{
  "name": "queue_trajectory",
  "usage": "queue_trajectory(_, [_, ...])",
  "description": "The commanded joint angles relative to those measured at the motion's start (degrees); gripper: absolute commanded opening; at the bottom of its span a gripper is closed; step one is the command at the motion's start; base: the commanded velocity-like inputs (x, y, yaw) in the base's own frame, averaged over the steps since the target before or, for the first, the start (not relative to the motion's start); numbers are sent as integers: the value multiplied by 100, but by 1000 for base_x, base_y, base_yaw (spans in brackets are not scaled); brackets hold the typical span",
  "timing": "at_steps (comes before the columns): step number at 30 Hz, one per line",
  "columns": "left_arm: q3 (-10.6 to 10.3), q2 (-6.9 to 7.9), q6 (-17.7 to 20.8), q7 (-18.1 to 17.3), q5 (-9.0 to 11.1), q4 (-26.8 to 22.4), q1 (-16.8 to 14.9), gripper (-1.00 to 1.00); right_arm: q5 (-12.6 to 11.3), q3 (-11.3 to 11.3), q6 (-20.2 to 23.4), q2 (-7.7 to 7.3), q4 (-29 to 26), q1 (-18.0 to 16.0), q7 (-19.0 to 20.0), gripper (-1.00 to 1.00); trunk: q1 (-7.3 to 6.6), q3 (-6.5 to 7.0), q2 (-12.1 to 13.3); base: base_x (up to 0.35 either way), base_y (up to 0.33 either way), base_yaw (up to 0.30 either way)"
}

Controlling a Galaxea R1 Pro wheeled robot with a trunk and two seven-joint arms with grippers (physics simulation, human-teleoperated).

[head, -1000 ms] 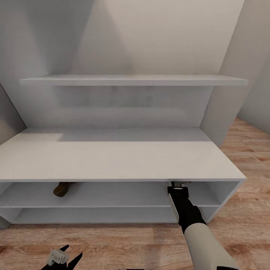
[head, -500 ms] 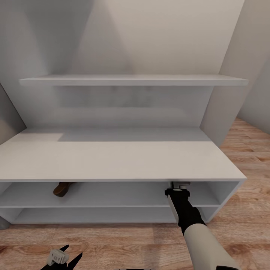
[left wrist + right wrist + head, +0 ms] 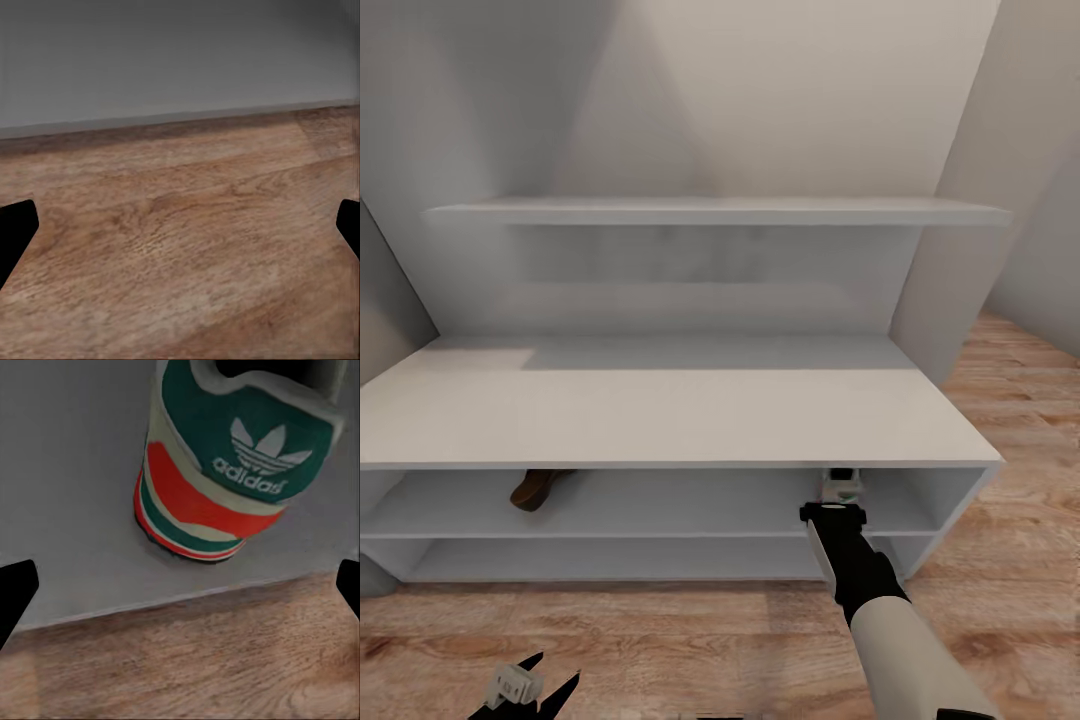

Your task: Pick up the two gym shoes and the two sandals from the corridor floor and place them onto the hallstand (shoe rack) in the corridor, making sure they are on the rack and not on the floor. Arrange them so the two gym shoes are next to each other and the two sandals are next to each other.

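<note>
The corridor floor (image 3: 690, 640) is light brown wood-grain planking running along the front of the hallstand (image 3: 660, 420) and past its right end. The hallstand is a low, wide, pale grey-white unit set against the wall, with a flat bare top and two long open compartments stacked one over the other; a long wall shelf (image 3: 720, 212) hangs above it. The right arm (image 3: 905, 640) reaches from the lower right toward the front edge of the upper compartment near the unit's right end, its black wrist section just in front of that edge. The right gripper (image 3: 842, 486) sits at the mouth of the upper compartment, under the front edge of the top; in the right wrist view its fingertips (image 3: 16, 589) stand wide apart at the two sides of the picture with nothing between them, so the jaws are spread and hold nothing. A gym shoe (image 3: 229, 457) stands on the grey compartment shelf just inside its front edge, heel toward the camera: green heel tab with white logo, red patch and green-and-red sole bands below; floor planks show in front of that edge. A sandal (image 3: 540, 487), dark brown, lies in the upper compartment toward the left end, partly hidden under the top's front edge. The left gripper (image 3: 530, 690) hovers over the floor in front of the unit's left part, jaws spread and empty; its fingertips (image 3: 16, 225) show wide apart over bare planks.
</note>
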Motion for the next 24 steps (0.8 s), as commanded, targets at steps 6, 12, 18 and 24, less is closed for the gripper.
queue_trajectory(6, [10,0,-3,-35,23,7,-2,100,54,-20,37,7,-7,-3,15,100,-4,-5,-2,-323,0,0])
queue_trajectory(12, [10,0,-3,-35,23,7,-2,100,56,-20,37,7,-7,-3,15,100,-4,-5,-2,-336,0,0])
queue_trajectory(18, [10,0,-3,-35,23,7,-2,100,55,-20,37,7,-7,-3,15,100,-4,-5,-2,-337,0,0])
queue_trajectory(24, [10,0,0,-35,23,7,-2,100,56,-20,37,7,-7,-3,15,100,-4,-5,-2,-322,-41,0])
